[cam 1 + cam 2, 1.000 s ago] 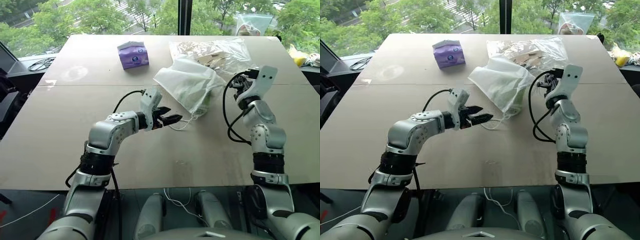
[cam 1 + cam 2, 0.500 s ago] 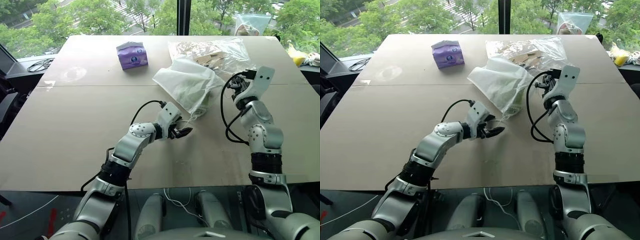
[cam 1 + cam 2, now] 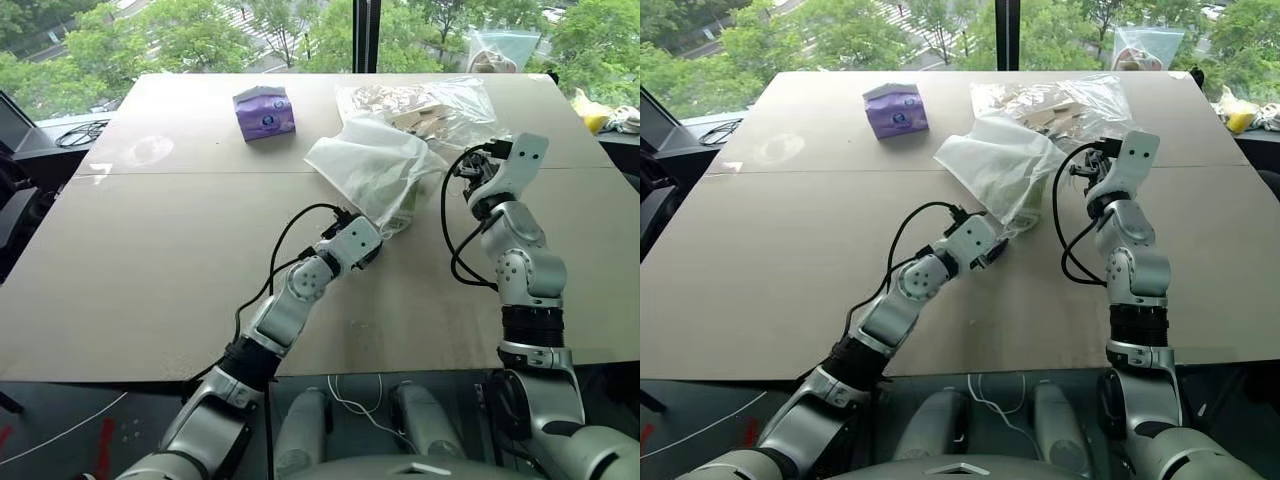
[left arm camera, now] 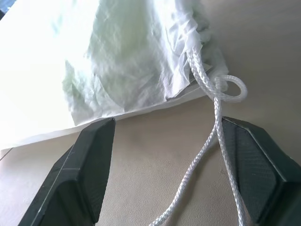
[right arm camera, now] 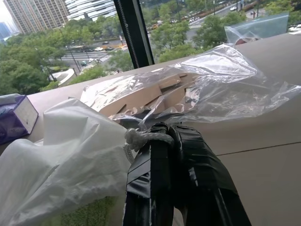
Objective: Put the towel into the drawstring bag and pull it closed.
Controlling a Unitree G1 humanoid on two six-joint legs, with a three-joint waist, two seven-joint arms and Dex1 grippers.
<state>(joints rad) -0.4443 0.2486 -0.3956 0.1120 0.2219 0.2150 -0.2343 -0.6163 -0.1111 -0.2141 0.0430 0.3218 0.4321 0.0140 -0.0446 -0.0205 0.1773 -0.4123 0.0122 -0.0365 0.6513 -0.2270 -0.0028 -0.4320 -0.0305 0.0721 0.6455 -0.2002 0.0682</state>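
bag (image 3: 375, 160): thin see-through white cloth, bunched and draped on the table (image 3: 150, 270). it looks very light and floppy, so it will slide or lift if you tug it.
towel (image 4: 127, 42): a soft pale green shape shows through the bag cloth, so it looks to be inside the bag already. it is soft and squashy and gives the bag a little weight.
cord (image 4: 214, 101): white twisted rope coming out of the bunched bag mouth, with a small loop right at the mouth. it is bendy and thin, a bit rough, so it should not slip much when pinched.
left gripper (image 4: 167, 165): fingers apart, nothing in them. it sits low over the table just in front of the bag mouth. the cord runs between the fingers, close to one of them.
right gripper (image 5: 167, 136): pinched shut on a bit of white cord at the far side of the bag, held up off the table.
where to hold: i think the best spot is the loose cord just out from the bag mouth, not the cloth. the cloth is thin and would only bunch up.
how to pull: my guess is a slow pull away from the bag, with the other cord held firm, so the mouth can pucker shut.
what could go wrong: the thin cord could slip out past the finger, or the whole light bag could drag along.
other things: a purple pack (image 3: 265, 110) lies well apart from the bag, and a shiny clear bag (image 3: 430, 100) touches the bag behind it.
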